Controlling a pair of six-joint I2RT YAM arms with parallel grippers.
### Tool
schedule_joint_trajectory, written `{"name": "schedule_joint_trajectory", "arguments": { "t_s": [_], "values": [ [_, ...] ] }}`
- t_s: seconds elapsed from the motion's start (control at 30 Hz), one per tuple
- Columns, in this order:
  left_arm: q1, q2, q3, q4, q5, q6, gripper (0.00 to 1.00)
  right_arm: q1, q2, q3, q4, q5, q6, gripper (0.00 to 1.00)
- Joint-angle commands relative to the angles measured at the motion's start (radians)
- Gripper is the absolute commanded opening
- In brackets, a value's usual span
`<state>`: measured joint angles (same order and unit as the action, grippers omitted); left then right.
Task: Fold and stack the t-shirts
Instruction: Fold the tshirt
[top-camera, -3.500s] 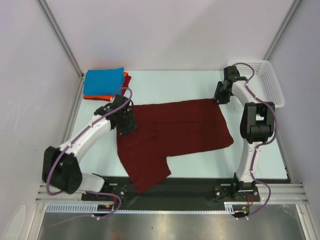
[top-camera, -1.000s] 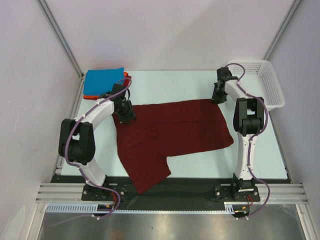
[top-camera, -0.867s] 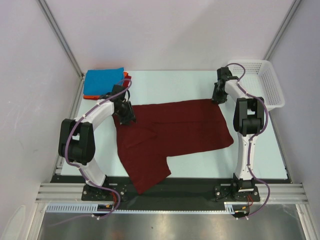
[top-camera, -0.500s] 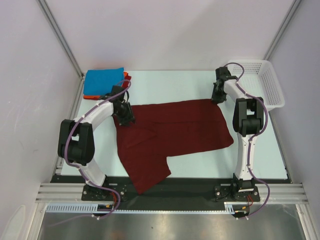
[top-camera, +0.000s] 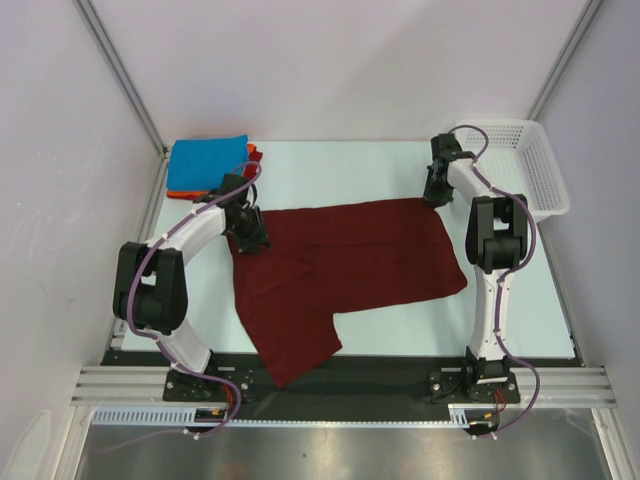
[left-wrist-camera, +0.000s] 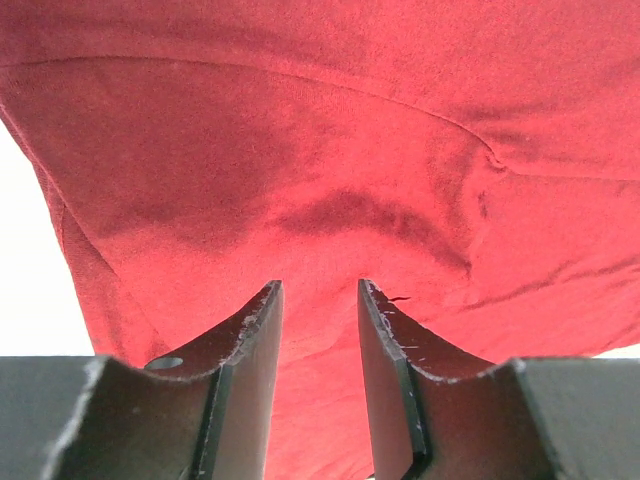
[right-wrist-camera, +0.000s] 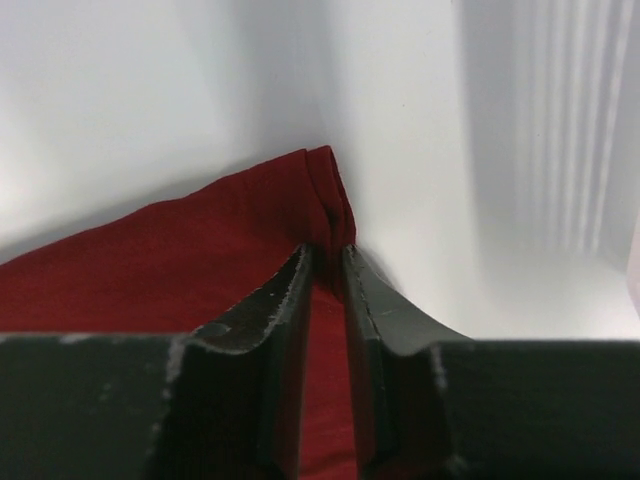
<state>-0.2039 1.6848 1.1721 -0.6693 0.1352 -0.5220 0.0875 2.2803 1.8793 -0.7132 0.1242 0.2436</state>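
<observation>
The dark maroon t-shirt (top-camera: 350, 260) lies spread flat across the middle of the table, one sleeve pointing to the near edge. My left gripper (top-camera: 250, 238) hovers just over its far left corner. In the left wrist view its fingers (left-wrist-camera: 320, 288) stand a small gap apart with the maroon cloth (left-wrist-camera: 300, 150) under them. My right gripper (top-camera: 432, 195) is at the far right corner. In the right wrist view it (right-wrist-camera: 328, 248) is almost shut on a small fold of that corner (right-wrist-camera: 325, 185). The folded bright blue t-shirt (top-camera: 208, 160) lies on the orange-red one (top-camera: 190, 193) at the far left.
A white mesh basket (top-camera: 525, 160) stands at the far right, just beside the right arm. The grey enclosure walls close in the table on the left, right and back. The black arm rail (top-camera: 400, 375) runs along the near edge.
Since 3.5 s ago both grippers have come down toward the shirt's far corners, and the left arm's elbow swung inward. In the last second almost nothing moved.
</observation>
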Motion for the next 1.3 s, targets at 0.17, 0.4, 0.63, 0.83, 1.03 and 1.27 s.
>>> {"name": "schedule_joint_trajectory", "arguments": {
  "t_s": [0.17,0.4,0.63,0.83,1.03,1.27],
  "values": [
    [0.009,-0.045,-0.003,0.019,0.015,0.017,0.41,-0.003,-0.111,-0.065,-0.005,-0.004,0.003,0.26],
    [0.009,-0.045,-0.006,0.016,0.012,0.024,0.41,0.001,-0.119,-0.095,0.021,-0.006,0.005,0.24],
    [0.009,-0.045,-0.011,0.016,0.024,0.024,0.41,-0.015,-0.076,-0.023,0.009,-0.029,-0.009,0.36],
    [0.009,-0.048,-0.012,0.016,0.024,0.024,0.41,-0.011,-0.07,0.032,-0.037,-0.032,-0.012,0.37],
    [0.009,-0.045,-0.025,0.023,0.037,0.019,0.41,-0.011,-0.097,-0.037,-0.022,-0.054,-0.01,0.36],
    [0.009,-0.04,-0.011,0.016,0.035,0.023,0.41,-0.015,-0.076,-0.042,-0.008,-0.063,-0.006,0.32]
  ]
}}
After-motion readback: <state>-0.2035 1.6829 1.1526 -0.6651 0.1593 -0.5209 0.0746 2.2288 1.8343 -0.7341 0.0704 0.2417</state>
